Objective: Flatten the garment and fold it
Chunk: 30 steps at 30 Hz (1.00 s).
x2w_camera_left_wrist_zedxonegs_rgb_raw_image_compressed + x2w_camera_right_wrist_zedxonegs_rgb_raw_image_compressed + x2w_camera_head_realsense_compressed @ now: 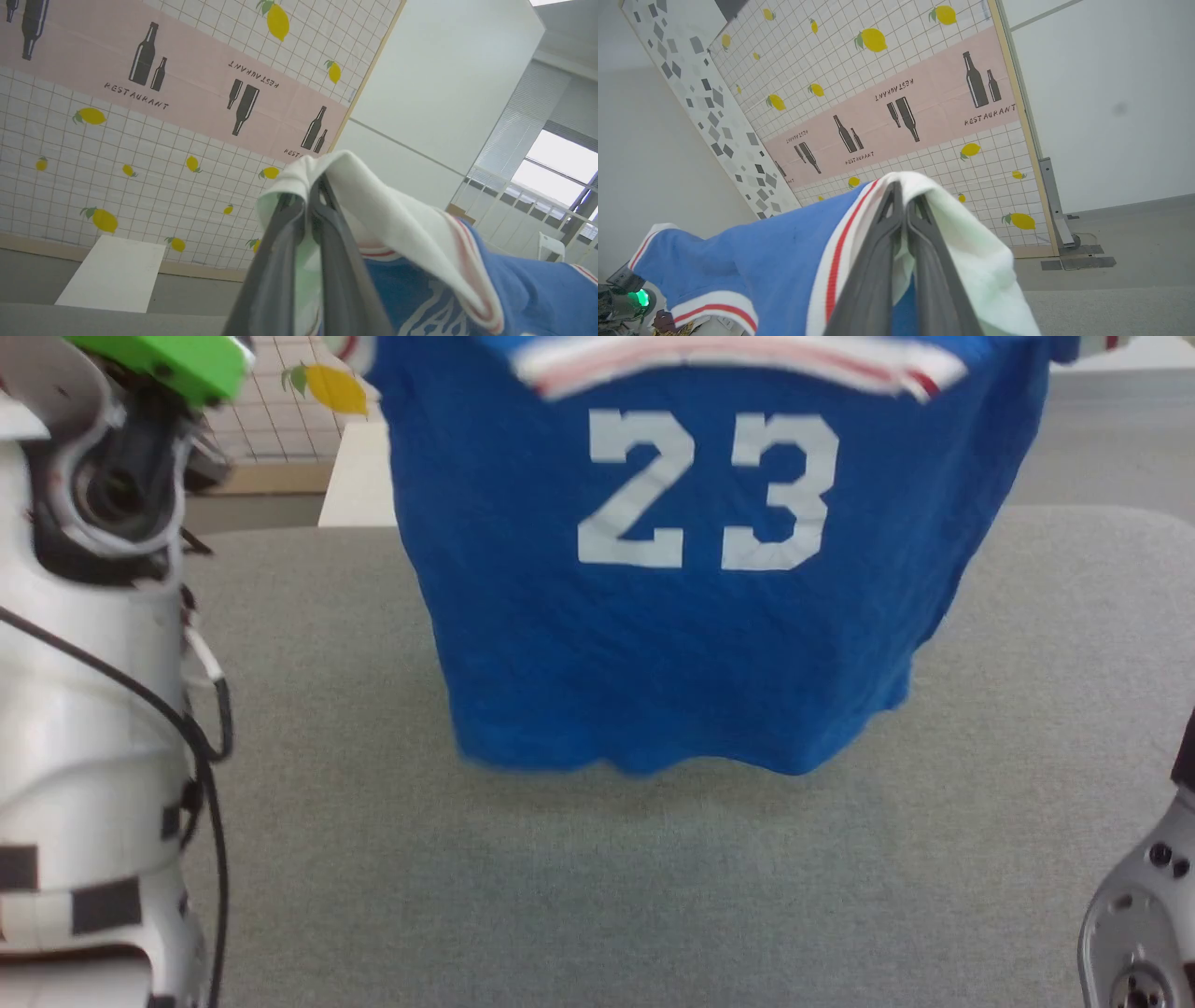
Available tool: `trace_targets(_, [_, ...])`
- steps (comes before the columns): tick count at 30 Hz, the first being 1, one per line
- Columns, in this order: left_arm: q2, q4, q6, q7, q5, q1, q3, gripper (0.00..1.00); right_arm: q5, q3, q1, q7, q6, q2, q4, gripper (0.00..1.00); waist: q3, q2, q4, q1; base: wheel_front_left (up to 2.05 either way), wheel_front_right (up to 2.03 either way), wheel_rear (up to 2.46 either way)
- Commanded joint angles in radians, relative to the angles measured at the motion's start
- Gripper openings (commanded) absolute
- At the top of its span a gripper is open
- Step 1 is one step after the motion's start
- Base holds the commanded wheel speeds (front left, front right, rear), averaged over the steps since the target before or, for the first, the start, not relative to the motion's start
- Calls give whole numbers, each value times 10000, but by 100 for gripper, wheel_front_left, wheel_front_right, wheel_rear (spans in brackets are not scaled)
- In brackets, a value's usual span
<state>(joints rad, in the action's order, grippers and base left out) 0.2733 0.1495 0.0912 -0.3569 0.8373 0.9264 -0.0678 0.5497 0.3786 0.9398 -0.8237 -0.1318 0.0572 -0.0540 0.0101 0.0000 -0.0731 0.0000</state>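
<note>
Two hands, both pinched shut on white sleeve cloth: the left hand (314, 196) has one shoulder, the right hand (903, 198) the other. The garment (653, 644) hangs between them like a banner above the desk (653, 896). Its long axis runs straight down, striped trim on top and hem lowest, close over the desk's grey, felt-like top. Whether it brushes, I cannot tell. It's soft, lightly creased royal-blue jersey with a white block "23" and a thin red stripe. Neither hand is nearer; it's an even spread. Next, I'd judge, lower it hem-first onto the desk.
</note>
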Motion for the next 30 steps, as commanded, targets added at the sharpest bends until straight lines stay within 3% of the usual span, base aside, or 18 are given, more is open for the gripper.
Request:
trace_targets(1, [129,230,70,116,-118,338,53,0,-186,36,314,140,11,16,-245,0,232,0,-26,0,0,0,0])
trace_targets(11, [791,2158,464,315,-1454,2576,-489,0,-1644,236,2890,1261,11,-63,-2771,0,2315,0,-346,0,0,0,0])
trace_targets(19, [1131,3246,520,1589,-2557,5092,-773,0,-2346,123,5860,3469,11,-68,-5054,0,4275,0,-399,0,0,0,0])
trace_targets(24, [1076,3895,338,2386,-2647,6055,-719,0,-2536,79,7095,4881,11,-69,-6410,0,5007,0,-273,0,0,0,0])
trace_targets(30, [749,4571,-167,3150,-2246,6099,-561,0,-2267,-504,7412,5447,11,-69,-7406,0,5529,0,-41,0,0,0,0])
